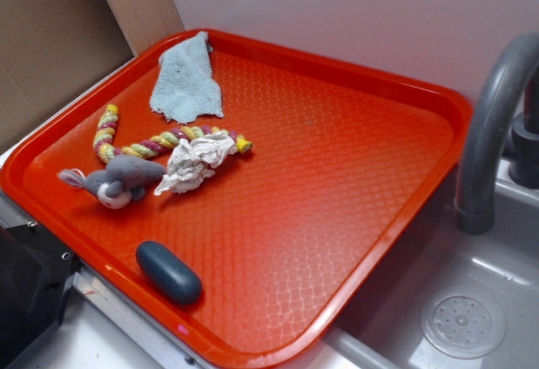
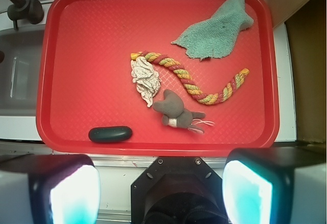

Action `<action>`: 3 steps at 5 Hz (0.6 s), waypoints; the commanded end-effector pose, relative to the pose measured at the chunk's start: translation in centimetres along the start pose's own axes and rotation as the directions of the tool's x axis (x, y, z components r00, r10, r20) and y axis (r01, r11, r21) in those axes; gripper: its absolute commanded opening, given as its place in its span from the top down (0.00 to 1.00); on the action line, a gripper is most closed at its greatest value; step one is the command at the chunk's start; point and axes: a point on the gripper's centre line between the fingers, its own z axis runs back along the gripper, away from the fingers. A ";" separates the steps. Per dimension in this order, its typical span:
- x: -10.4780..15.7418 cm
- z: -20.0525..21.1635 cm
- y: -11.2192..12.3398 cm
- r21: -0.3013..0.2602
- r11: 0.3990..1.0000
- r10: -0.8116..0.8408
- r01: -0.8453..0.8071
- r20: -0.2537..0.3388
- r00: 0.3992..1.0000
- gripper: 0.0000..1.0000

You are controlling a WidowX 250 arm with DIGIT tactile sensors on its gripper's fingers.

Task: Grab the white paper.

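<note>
The white paper (image 1: 195, 161) (image 2: 144, 80) is a crumpled off-white wad lying near the middle-left of the red tray (image 1: 396, 91) (image 2: 76, 19). It touches one end of a braided rope toy and lies next to a grey plush mouse. My gripper (image 2: 159, 191) shows only in the wrist view, high above and outside the tray's near edge. Its jaws stand wide apart with nothing between them, far from the paper. In the exterior view the gripper is out of sight.
A grey plush mouse (image 1: 118, 179) (image 2: 176, 111), a yellow-red rope toy (image 1: 147, 141) (image 2: 194, 83), a blue-grey terry cloth (image 1: 187, 78) (image 2: 219, 29) and a dark oval pebble-like object (image 1: 168, 272) (image 2: 110, 134) share the tray. A grey faucet (image 1: 493, 125) and sink (image 1: 463, 323) stand beside it.
</note>
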 end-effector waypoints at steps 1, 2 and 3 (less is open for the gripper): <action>0.0 0.0 0.0 0.000 1.000 0.000 0.000 0.000 1.000 0.00; 3.1 -2.5 -1.8 -0.051 0.999 0.005 -0.004 0.031 0.999 0.00; 5.0 -4.2 -3.2 -0.037 0.999 -0.012 0.016 0.099 0.995 0.00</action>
